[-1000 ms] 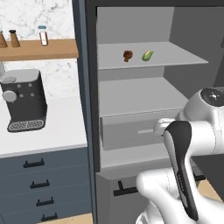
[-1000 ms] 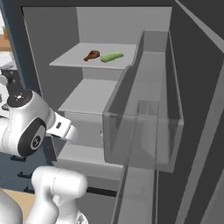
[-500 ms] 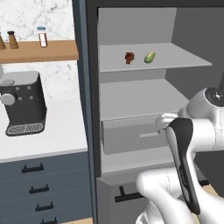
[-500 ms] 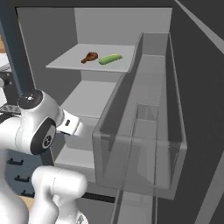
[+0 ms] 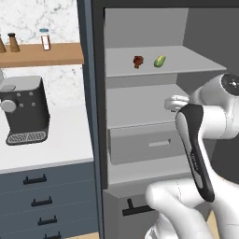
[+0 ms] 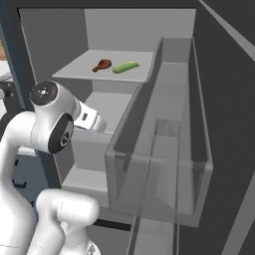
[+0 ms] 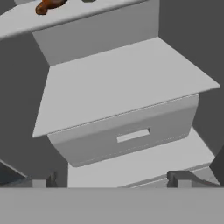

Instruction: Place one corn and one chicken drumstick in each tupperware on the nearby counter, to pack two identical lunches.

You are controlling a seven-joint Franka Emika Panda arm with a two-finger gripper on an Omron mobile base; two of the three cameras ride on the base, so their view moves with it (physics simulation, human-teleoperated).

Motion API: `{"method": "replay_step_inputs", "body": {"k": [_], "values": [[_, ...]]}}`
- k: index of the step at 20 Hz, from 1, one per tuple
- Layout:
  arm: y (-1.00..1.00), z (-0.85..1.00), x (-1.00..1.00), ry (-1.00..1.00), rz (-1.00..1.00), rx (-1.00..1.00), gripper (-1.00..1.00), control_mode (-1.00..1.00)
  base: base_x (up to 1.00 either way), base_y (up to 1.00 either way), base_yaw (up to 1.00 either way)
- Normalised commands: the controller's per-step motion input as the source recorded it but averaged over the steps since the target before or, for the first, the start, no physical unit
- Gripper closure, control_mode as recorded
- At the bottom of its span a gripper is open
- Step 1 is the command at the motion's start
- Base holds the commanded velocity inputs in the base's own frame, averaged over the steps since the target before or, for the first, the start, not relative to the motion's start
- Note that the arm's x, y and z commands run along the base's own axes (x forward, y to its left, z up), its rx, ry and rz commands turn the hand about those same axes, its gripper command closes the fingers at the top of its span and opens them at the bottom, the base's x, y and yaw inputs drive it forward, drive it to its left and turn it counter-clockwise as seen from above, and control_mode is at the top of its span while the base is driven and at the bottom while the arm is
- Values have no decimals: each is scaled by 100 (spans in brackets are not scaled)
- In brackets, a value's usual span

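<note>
Gripper (image 7: 113, 181) empty, fingers spread wide apart; dark fingertips (image 7: 179, 178) at the 5 and 7 o'clock corners of the hand view, aimed into an open fridge. Straight ahead of it: a grey drawer (image 7: 131, 135) with a slot handle, under a bare middle shelf (image 7: 118, 83).

Left base view: the hand (image 5: 176, 102) sits at about 3 o'clock of frame, in front of the middle shelf level, just above the drawer (image 5: 144, 147).

Top shelf (image 5: 186, 65) carries two items side by side, near but apart: a reddish-brown chicken drumstick (image 5: 138, 61) and a green-husked corn (image 5: 159, 61) at its 3 o'clock. Right base view has the same pair, drumstick (image 6: 102, 65) with corn (image 6: 125, 66) at its 3 o'clock. In the hand view the drumstick (image 7: 49, 5) shows at 11 o'clock, cut by the frame edge.

White counter (image 5: 51, 144) lies at 9 o'clock of the fridge, with a black coffee machine (image 5: 24, 109) on it. Wooden wall shelf (image 5: 42, 54) above holds small shakers.

Fridge door bin (image 6: 164, 164), clear-walled, fills 4 o'clock of the right base view.
</note>
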Motion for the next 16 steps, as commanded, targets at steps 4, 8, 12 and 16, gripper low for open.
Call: {"method": "replay_step_inputs", "body": {"k": [4,8,12,16], "values": [[0,90,45,0,-11,3,-100,-100,0,0,0],[0,53,30,-1,-11,0,-100,-100,0,0,0],[-3,3,40,-13,-3,-5,-100,-100,0,0,0],[-15,-1,52,-11,0,-11,-100,-100,0,0,0]]}}
